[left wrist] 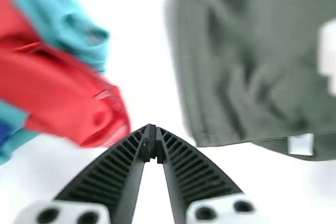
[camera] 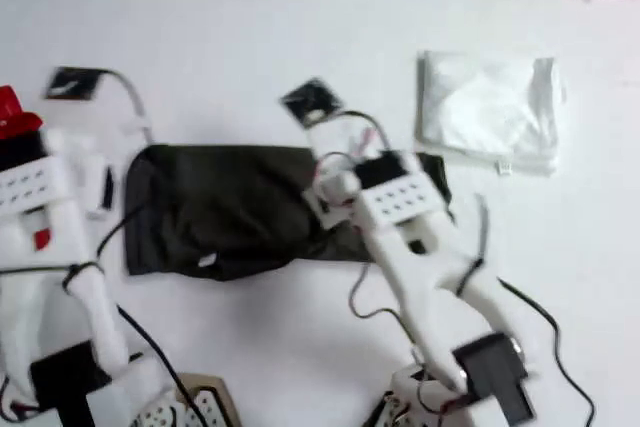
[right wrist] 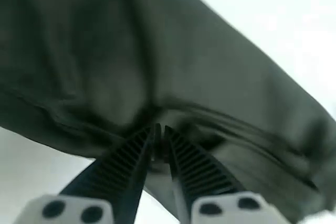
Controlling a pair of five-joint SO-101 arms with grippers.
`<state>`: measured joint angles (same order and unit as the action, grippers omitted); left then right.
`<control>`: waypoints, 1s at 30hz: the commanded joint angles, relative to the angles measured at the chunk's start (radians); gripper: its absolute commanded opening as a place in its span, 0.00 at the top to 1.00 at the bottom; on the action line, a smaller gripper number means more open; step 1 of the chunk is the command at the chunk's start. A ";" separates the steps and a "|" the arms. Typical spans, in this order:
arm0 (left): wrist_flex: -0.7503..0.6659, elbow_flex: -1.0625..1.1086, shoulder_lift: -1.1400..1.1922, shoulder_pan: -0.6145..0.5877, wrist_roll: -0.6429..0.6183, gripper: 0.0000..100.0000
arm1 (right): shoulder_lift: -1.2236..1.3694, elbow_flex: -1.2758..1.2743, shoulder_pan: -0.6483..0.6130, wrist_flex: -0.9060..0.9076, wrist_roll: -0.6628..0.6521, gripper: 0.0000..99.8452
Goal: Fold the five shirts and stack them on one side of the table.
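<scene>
Ribbed black plastic fingers [right wrist: 126, 166] of the right claw [right wrist: 158, 136] meet tip to tip, closed on nothing just over the dark olive soft-cloth shirt [right wrist: 173, 61]. The matte fabric puckers into creases beneath the claw, and a stitched hem passes just beside the tips. From the high view we see the right arm's blocky white plastic body [camera: 400, 197] lying over this shirt [camera: 230, 207]. The claw is over it right of the shirt's middle. The garment sprawls as a wide, rumpled, roughly rectangular slab across the centre of the smooth white table [camera: 300, 37], with a small white tag [camera: 207, 261] at its near edge.

The left claw [left wrist: 152, 144], of the same ribbed black plastic, is pressed together with nothing between its tips. It hangs above bare tabletop, between the olive shirt's end and a soft heap of crumpled red cloth [left wrist: 58, 98] and teal cloth [left wrist: 58, 14]. We cannot tell whether that heap touches the claw.

Near the olive shirt's right end, towards the far edge, lies a white shirt folded into a crisp square [camera: 490, 112]. Two flat black squares [camera: 312, 100] are carried on the arms, above the table.
</scene>
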<state>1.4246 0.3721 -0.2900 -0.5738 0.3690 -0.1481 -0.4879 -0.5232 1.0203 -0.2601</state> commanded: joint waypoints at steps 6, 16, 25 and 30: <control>-0.074 0.096 -0.052 -0.130 0.035 0.97 | 0.285 0.167 -0.156 -0.010 0.014 0.98; -0.150 0.142 -0.046 -0.104 0.031 0.97 | 0.292 0.114 -0.189 0.156 0.006 0.98; -0.150 0.143 -0.044 0.003 -0.071 0.97 | 0.070 0.130 -0.163 0.157 -0.037 0.98; -0.157 0.142 -0.018 0.032 -0.170 0.85 | -0.168 0.270 -0.048 0.246 -0.074 0.96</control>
<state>1.2881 0.5194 -0.3038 -0.5662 0.2447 -0.1573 -0.3130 -0.6475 1.2045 -0.3061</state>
